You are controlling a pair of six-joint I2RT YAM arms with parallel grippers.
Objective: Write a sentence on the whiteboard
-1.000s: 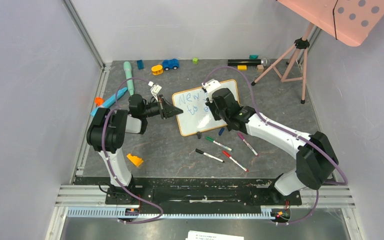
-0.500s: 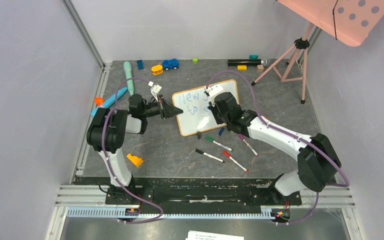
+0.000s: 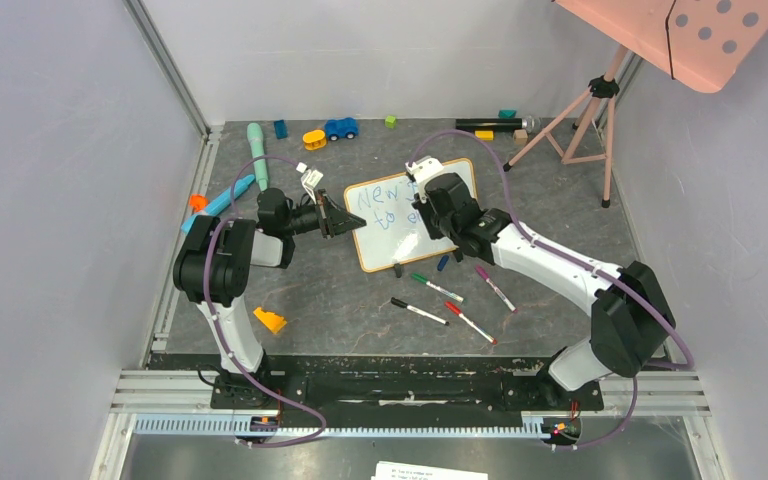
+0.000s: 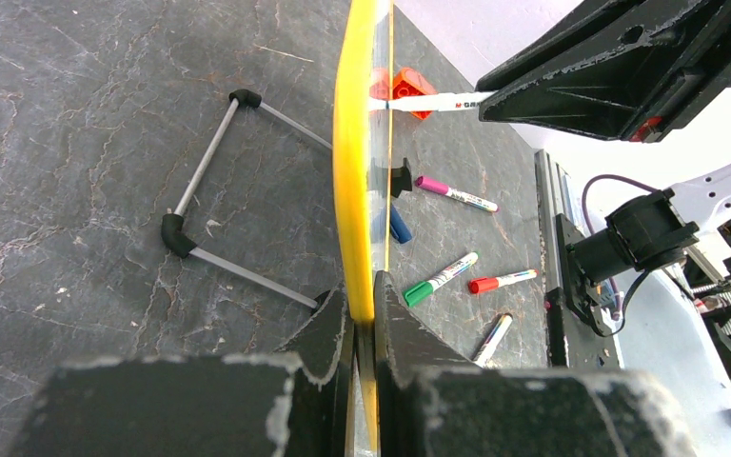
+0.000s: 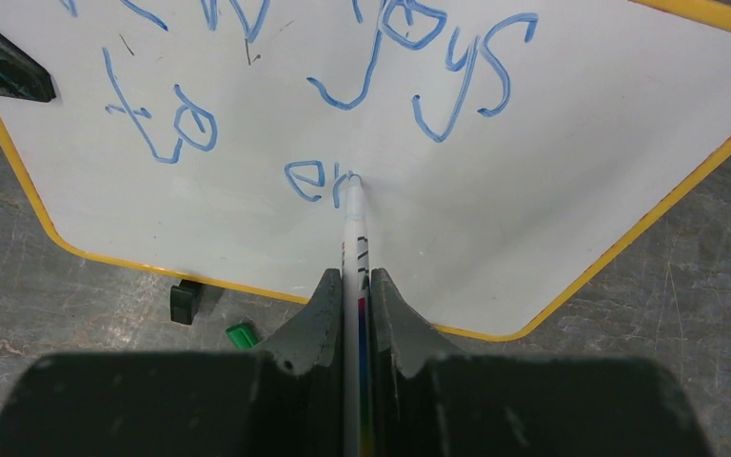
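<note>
The whiteboard [image 3: 384, 243] stands tilted on the table, white with a yellow frame [image 4: 354, 171]. My left gripper [image 3: 353, 228] [image 4: 363, 295] is shut on the frame at the board's left edge. The sentence [image 5: 346, 103] is in blue: "New joys" above, "to em" below. My right gripper [image 3: 428, 207] [image 5: 354, 281] is shut on a white marker [image 5: 353, 238]. The marker's tip touches the board at the end of "em". The left wrist view shows that marker [image 4: 428, 100] meeting the board's face.
Loose markers lie near the board's front edge: green [image 3: 437, 288], black [image 3: 418, 311], red [image 3: 470, 322], magenta [image 3: 495, 288]. A pink tripod [image 3: 580, 120] carries a pink dotted panel [image 3: 700, 30] at the back right. Small toys [image 3: 340, 128] line the back; an orange wedge [image 3: 270, 320] lies front left.
My right gripper shifted slightly down and right, then back up, making small strokes with the marker on the lower line. The left gripper and the board stayed still.
</note>
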